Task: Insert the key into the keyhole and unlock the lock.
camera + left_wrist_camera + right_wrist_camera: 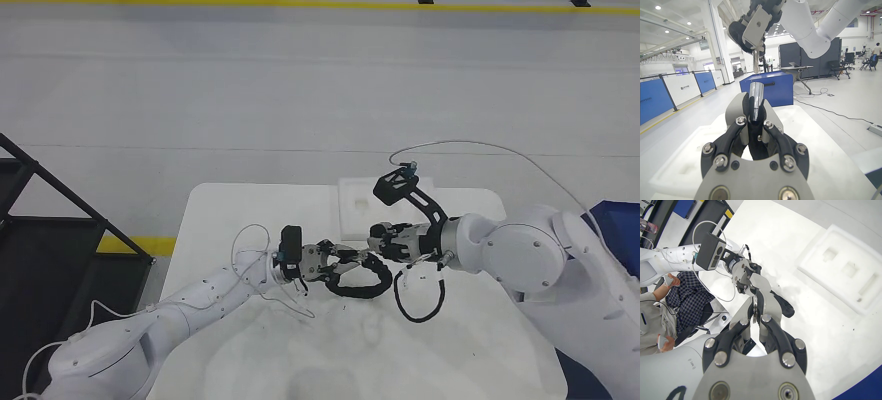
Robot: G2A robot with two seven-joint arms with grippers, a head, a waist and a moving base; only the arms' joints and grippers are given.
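Observation:
My left gripper (755, 103) is shut on the chrome barrel of the lock (756, 94), held upright above the table. The lock's black cable (362, 284) loops beneath both grippers and appears again as a dark end (786, 308). My right gripper (755, 46) is shut on the key (755, 63), whose blade points at the barrel's end with a small gap between them. In the top view the left gripper (332, 262) and right gripper (377, 248) face each other over the table's middle. The right gripper (754, 310) pinches the key's head (754, 313), in line with the left gripper (753, 291).
A white foam tray (360, 205) with several recesses (845, 272) lies at the far side of the white table (240, 215). A blue cabinet (776, 85) stands just past the table's edge. A black cable loop (420, 300) hangs from the right wrist.

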